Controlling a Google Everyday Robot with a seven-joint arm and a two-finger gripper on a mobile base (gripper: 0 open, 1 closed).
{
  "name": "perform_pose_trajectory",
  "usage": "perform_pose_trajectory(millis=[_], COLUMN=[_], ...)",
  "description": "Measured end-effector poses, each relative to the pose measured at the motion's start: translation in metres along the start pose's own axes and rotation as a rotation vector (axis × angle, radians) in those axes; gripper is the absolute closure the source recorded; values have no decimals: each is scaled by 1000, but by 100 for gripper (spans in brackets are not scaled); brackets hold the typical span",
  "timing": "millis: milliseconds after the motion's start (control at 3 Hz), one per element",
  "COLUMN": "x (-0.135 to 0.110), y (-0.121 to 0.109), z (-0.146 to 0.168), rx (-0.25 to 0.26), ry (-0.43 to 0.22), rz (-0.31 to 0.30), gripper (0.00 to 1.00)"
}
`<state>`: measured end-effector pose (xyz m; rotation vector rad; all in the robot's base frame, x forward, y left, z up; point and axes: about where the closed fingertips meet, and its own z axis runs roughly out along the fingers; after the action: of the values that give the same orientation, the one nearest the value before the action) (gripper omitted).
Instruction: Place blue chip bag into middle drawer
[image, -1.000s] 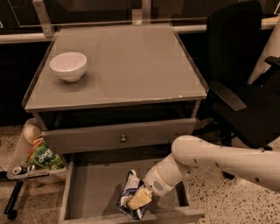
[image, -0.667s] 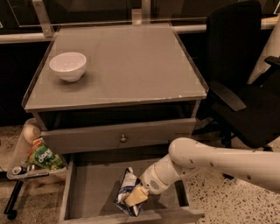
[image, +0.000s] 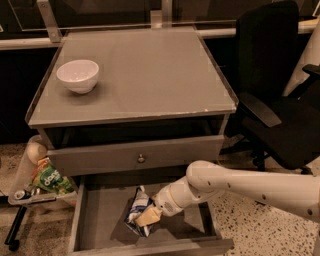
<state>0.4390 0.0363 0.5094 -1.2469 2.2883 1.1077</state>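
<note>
The blue chip bag, dark blue with white patches, is inside the open middle drawer, near its middle and standing partly on end. My gripper reaches down into the drawer from the right on its white arm and is up against the bag's right side. The bag's lower end rests on or just above the drawer floor; I cannot tell which.
A white bowl stands on the cabinet top at the left. The drawer front with a round knob is just above the open drawer. A green snack packet lies in a tray at the left. A black office chair stands at the right.
My gripper and the blue chip bag have shifted a little to the left and lower inside the drawer.
</note>
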Motion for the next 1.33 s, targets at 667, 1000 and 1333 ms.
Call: perform_pose_trajectory(millis=[667, 1000, 1333], x=[2, 8, 8], y=[-39, -52, -52], z=[40, 44, 44], rx=[14, 25, 24], ry=[-55, -81, -81], rz=[21, 67, 67], gripper=[100, 100, 81])
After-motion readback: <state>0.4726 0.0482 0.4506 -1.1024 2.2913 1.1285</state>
